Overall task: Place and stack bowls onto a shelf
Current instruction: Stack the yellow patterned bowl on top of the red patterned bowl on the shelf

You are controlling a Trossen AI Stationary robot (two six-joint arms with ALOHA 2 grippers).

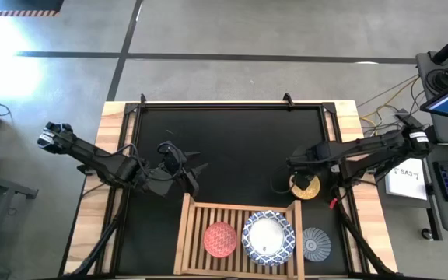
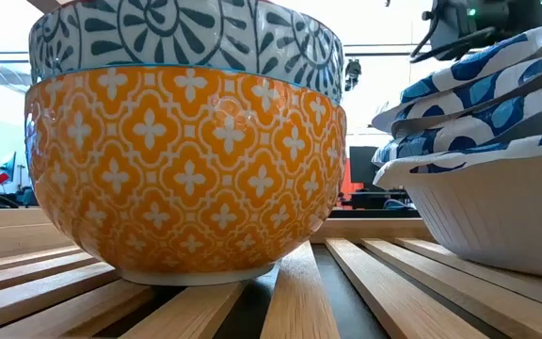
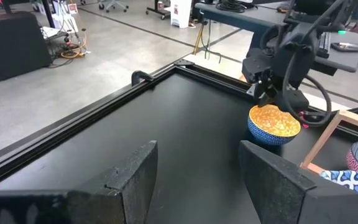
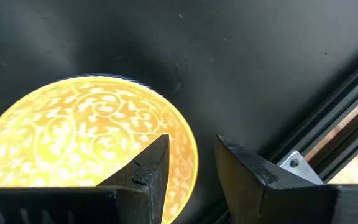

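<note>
The yellow bowl sits on the black mat, beyond the wooden shelf's far right corner. My right gripper hangs over it, open, one finger above the bowl's inside and one outside its rim. On the shelf rest a red-topped small bowl and a stack of white, blue-rimmed bowls. The low view shows an orange-patterned bowl on the slats with a blue-patterned one nested in it. My left gripper waits open above the mat.
A grey-blue bowl stands on the mat just outside the shelf's right rail. The mat's raised black frame runs close beside the yellow bowl. Broad bare mat lies between the two arms.
</note>
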